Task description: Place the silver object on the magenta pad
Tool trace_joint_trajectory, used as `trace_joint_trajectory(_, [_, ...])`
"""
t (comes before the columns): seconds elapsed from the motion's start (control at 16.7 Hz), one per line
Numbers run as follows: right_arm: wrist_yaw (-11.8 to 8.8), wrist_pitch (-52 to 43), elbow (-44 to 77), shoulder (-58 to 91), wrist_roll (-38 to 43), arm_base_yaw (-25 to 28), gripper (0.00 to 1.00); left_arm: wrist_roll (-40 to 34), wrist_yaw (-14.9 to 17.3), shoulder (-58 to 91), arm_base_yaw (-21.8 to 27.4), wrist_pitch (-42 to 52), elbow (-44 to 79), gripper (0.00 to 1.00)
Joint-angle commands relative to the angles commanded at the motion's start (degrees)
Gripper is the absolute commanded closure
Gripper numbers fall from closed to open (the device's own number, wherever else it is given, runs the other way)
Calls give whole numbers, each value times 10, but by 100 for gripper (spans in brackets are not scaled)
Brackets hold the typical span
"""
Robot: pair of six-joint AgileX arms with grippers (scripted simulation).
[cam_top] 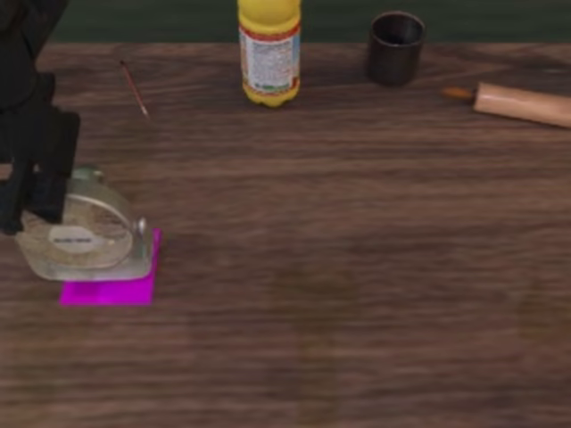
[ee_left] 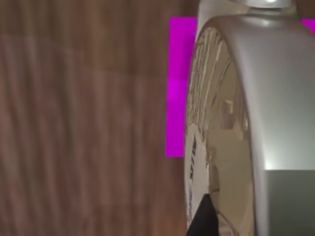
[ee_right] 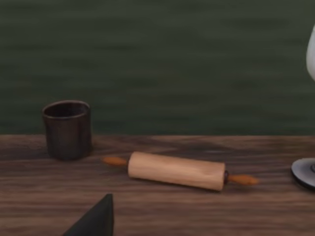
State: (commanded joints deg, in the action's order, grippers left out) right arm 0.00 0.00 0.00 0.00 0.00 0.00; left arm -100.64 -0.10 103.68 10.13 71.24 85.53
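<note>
Top view: one left end effector [cam_top: 31, 192] grips one silver object [cam_top: 85, 239] over one magenta pad [cam_top: 109, 290].

Desk [cam_top: 357, 312]: open from centre to 6 o'clock; bottle [cam_top: 268, 51], cup [cam_top: 394, 46], rolling pin [cam_top: 522, 103] line 12 to 2 o'clock.

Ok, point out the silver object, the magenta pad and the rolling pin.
silver object [cam_top: 80, 236]: top view, on its speckled round face.
magenta pad [cam_top: 107, 292]: top view, on the bare strip at its near edge.
rolling pin [ee_right: 176, 170]: right wrist view, on the wooden barrel.
</note>
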Motion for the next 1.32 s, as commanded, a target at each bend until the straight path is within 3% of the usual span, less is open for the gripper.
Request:
trace_joint_trajectory(0.18, [0, 0, 0, 0, 0, 0, 0, 0, 0, 0, 0, -1, -1, 100])
trace_joint_trajectory(0.96, [0, 0, 0, 0, 0, 0, 0, 0, 0, 0, 0, -1, -1, 2])
trace_joint_trajectory(1.32, [0, 0, 0, 0, 0, 0, 0, 0, 0, 0, 0, -1, -1, 0])
